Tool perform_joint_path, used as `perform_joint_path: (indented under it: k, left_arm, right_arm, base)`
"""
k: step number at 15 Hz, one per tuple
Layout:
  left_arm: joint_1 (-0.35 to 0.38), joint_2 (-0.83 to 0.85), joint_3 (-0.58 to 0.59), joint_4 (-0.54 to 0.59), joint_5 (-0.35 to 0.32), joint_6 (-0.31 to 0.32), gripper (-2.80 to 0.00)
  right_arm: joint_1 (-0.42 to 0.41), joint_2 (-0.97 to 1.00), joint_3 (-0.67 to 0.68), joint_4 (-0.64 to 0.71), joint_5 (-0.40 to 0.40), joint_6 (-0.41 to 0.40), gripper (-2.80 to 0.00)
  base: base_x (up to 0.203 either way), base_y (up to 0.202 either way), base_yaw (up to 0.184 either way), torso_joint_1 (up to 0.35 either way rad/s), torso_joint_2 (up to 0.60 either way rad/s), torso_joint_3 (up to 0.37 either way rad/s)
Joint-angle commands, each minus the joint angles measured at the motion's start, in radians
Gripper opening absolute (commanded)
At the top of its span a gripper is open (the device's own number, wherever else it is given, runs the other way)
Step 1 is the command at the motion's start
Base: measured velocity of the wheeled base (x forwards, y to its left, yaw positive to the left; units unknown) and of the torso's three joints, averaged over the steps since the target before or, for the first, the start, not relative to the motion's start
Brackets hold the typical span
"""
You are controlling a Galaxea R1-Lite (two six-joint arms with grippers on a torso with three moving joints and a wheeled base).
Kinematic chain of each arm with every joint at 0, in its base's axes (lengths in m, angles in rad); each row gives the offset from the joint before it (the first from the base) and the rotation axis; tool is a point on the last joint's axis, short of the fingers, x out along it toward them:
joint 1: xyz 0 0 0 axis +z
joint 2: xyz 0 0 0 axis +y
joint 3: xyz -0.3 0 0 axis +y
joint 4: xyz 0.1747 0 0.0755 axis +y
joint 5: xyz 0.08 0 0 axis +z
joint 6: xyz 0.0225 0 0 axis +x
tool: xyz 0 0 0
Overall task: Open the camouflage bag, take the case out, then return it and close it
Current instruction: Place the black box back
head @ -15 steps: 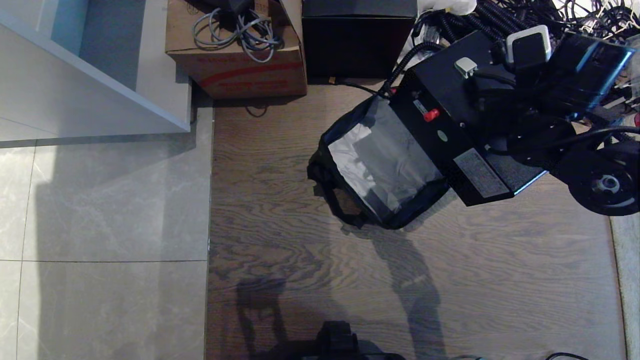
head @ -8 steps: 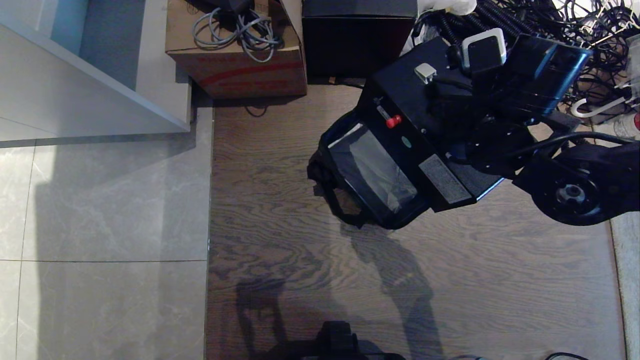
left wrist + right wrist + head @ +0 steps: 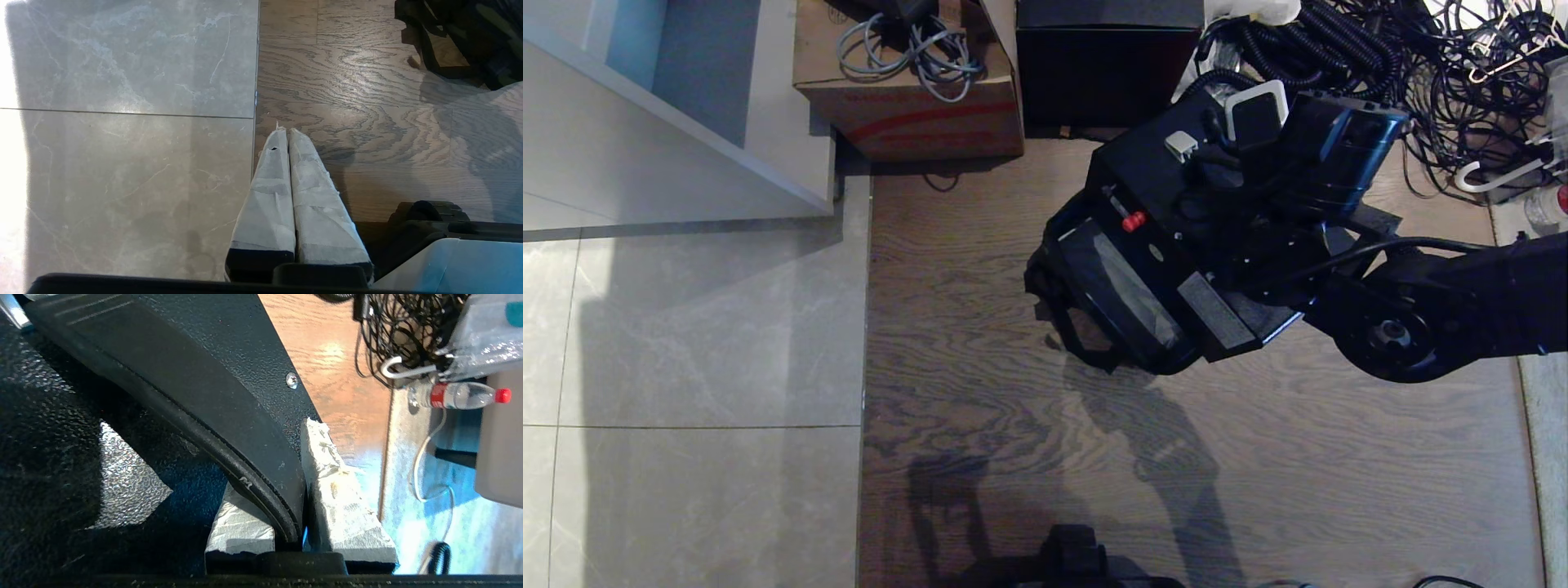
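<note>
The camouflage bag [image 3: 1062, 282] stands open on the wood floor, its grey lining [image 3: 1123, 286] showing; in the left wrist view the bag [image 3: 470, 36] sits far off. The black speckled case [image 3: 1160, 204], with a small red part [image 3: 1131, 220] on its side, hangs tilted over the bag's mouth and covers much of the opening. My right gripper [image 3: 286, 457] is shut on the case's black handle [image 3: 229, 396], white-wrapped fingers [image 3: 335, 490] on either side of it. My left gripper [image 3: 286, 131] hangs parked over the floor, shut and holding nothing.
A brown cardboard box [image 3: 907, 90] with grey cables and a plain black cube box [image 3: 1107, 65] stand behind the bag. A tangle of black cables [image 3: 1421, 73] lies at the back right, with a water bottle [image 3: 461, 396] nearby. A white cabinet [image 3: 670, 139] stands on the left.
My right arm has carried the case leftward over the open bag, so the case now covers more of the grey lining. The bag and left arm have not moved.
</note>
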Motion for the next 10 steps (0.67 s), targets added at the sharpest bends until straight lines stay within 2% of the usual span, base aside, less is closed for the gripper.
perform_joint_path:
  k: [1,4,10]
  left_arm:
    - [0.0,0.0,0.0,0.0,0.0,0.0,-2.8]
    - [0.0,0.0,0.0,0.0,0.0,0.0,-2.8]
    - [0.0,0.0,0.0,0.0,0.0,0.0,-2.8]
  right_arm:
    - [0.002,0.009,0.015,-0.007,-0.004,0.002,-2.8]
    - [0.012,0.03,0.052,-0.006,-0.004,0.058,-2.8]
    - [0.016,0.042,-0.009,0.01,-0.002,0.062,-2.8]
  base:
    - [0.0,0.0,0.0,0.0,0.0,0.0]
    - [0.0,0.0,0.0,0.0,0.0,0.0]
    - [0.0,0.0,0.0,0.0,0.0,0.0]
